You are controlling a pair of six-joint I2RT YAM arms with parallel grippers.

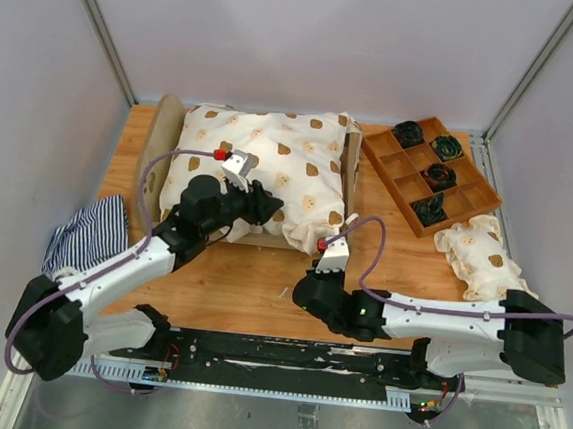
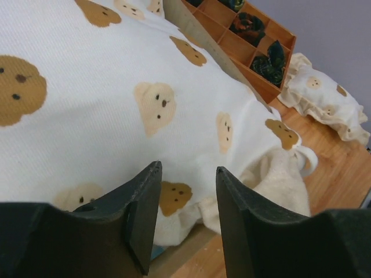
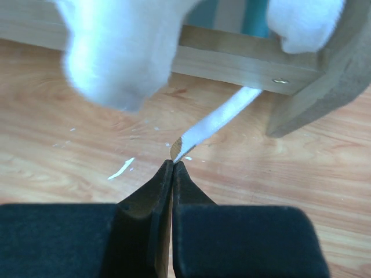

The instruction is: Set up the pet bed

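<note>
The pet bed (image 1: 162,133) stands at the back of the table with its rounded headboard on the left. A cream bear-print blanket (image 1: 271,158) is spread over it. My left gripper (image 1: 271,211) hovers open just above the blanket's (image 2: 116,116) front part, and nothing lies between its fingers (image 2: 145,197). My right gripper (image 1: 328,246) is held low over the table by the bed's front right corner. In the right wrist view it (image 3: 174,163) is shut on the end of a white strap (image 3: 220,119) that leads up to the blanket's corner by the wooden frame rail (image 3: 232,61).
A brown compartment tray (image 1: 468,205) with dark rolled items stands at the back right. A bear-print frilled pillow (image 1: 484,257) lies in front of it. A navy-striped cloth (image 1: 89,232) lies at the left edge. Walls close the table on three sides.
</note>
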